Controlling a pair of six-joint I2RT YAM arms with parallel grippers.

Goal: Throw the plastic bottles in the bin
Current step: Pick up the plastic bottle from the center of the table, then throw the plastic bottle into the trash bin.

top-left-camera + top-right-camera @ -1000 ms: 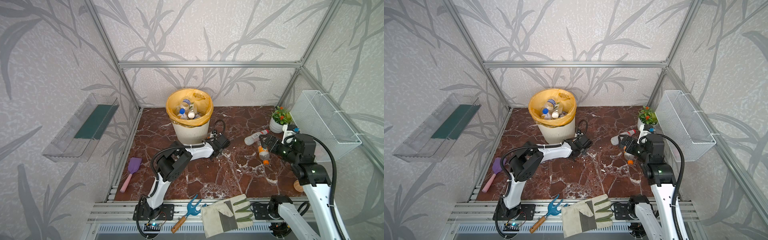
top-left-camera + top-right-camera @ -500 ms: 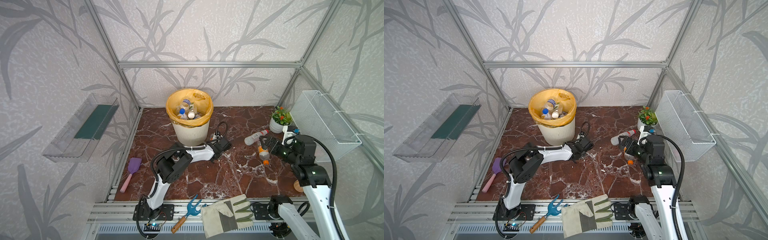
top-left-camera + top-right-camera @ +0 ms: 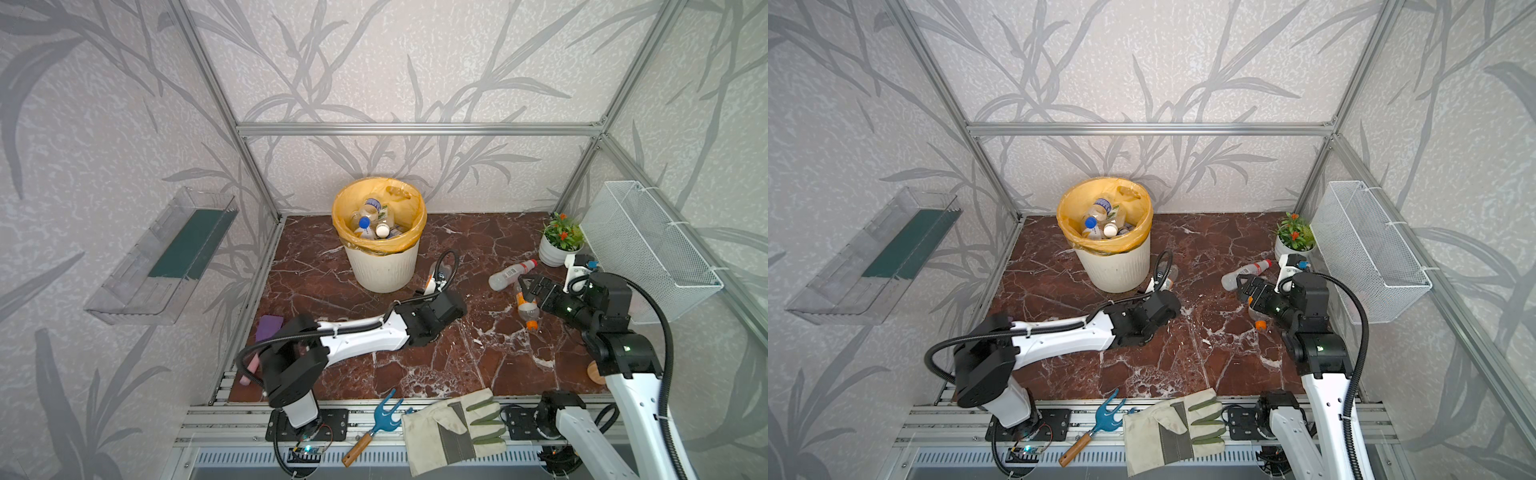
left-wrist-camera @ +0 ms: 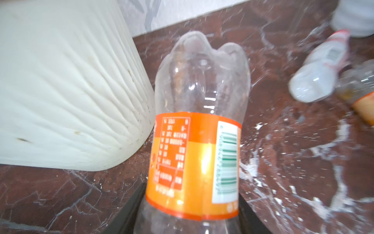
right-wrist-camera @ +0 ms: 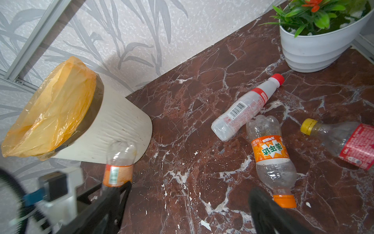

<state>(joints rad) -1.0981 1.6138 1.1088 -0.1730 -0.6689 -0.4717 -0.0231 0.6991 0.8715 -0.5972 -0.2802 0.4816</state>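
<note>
A clear, orange-labelled plastic bottle (image 4: 194, 154) is clamped in the left gripper's (image 4: 191, 192) fingers, just beside the round cream ribbed bin's (image 4: 70, 91) wall. The right gripper's (image 3: 527, 286) fingers are spread wide over a second such bottle (image 5: 271, 154) lying flat. Bare brown marble counter (image 3: 457, 361) is seen between the two grippers.
</note>
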